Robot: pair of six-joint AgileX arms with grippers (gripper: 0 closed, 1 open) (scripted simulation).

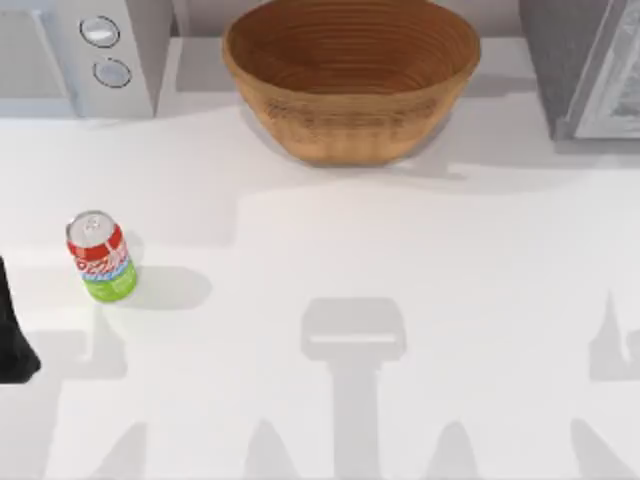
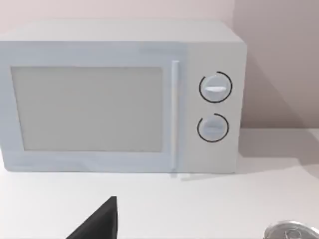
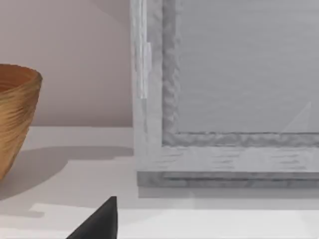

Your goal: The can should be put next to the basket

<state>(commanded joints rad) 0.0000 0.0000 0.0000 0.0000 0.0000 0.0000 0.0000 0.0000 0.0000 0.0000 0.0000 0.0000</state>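
Basket [image 1: 350, 75] sits at the table's [image 1: 420, 260] far middle; can [image 1: 100, 257] stands upright at the left, well apart. Left arm [image 1: 12, 340] waits near it, claw state untellable. An off-centre grip could topple the can.

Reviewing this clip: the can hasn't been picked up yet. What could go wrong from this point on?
The can stands upright, far from the basket, at the table's left; a slightly off-centre grasp could topple it and send it rolling. The carry to the basket is long, so a weak grip might slip. The microwave sits close to the basket's left, so placing there risks a bump.
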